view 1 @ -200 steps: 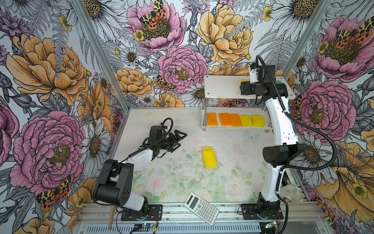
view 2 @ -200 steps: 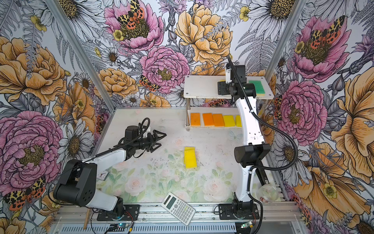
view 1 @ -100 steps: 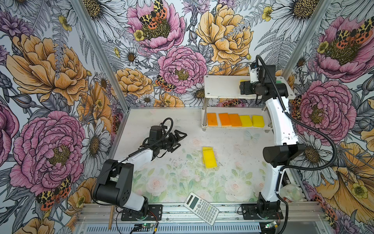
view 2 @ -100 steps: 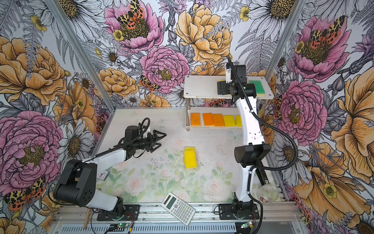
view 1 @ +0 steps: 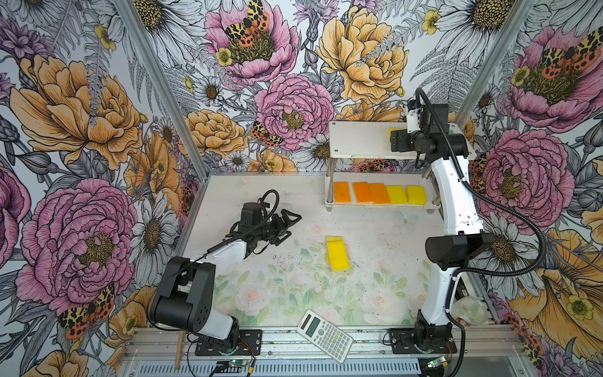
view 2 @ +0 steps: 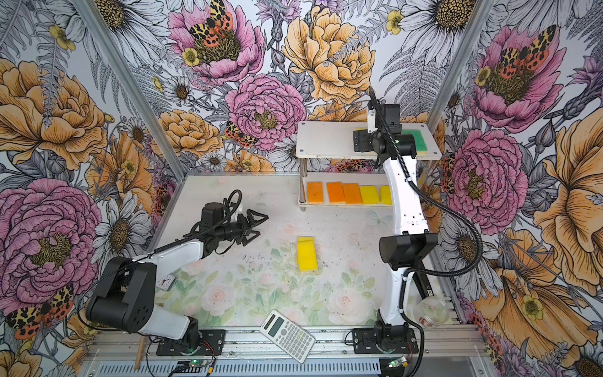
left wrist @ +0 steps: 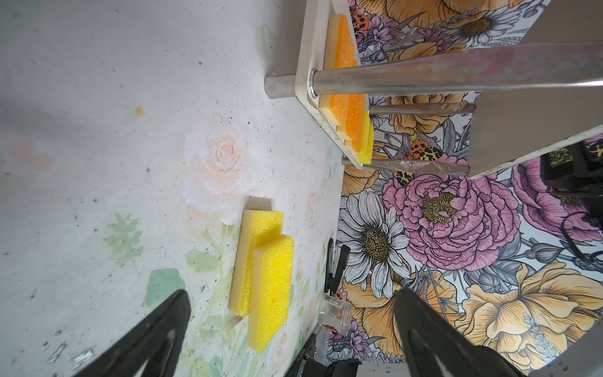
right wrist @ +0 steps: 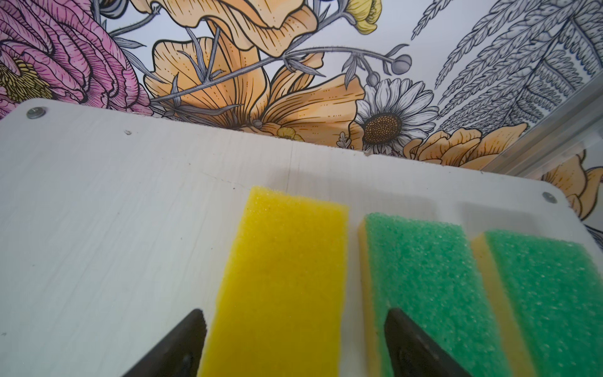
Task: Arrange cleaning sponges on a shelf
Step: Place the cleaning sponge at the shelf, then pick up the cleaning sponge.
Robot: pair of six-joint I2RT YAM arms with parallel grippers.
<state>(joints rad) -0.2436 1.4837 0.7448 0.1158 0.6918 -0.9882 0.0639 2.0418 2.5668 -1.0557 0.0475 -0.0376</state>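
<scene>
The shelf (view 1: 359, 140) stands at the back right of the table. Its lower board carries a row of sponges (view 1: 380, 193), three orange and two yellow. On its top board lie a yellow sponge (right wrist: 287, 261) and two green-topped ones (right wrist: 421, 261) (right wrist: 548, 280). My right gripper (right wrist: 295, 313) hovers open over the top board (view 1: 393, 142), one finger on each side of the yellow sponge with a gap at both sides. Two overlapping yellow sponges (view 1: 338, 254) (left wrist: 267, 277) lie mid-table. My left gripper (view 1: 290, 225) (left wrist: 293, 293) is open, low over the table, left of that pair, and holds nothing.
A white calculator (view 1: 324, 331) lies at the table's front edge. A clear plastic cup (view 1: 468, 310) sits by the right arm's base. Flowered walls close in the back and both sides. The shelf's metal posts (left wrist: 424, 75) stand between its boards.
Both arms have kept their places. The right gripper's jaws have spread slightly wider around the yellow sponge on the top board.
</scene>
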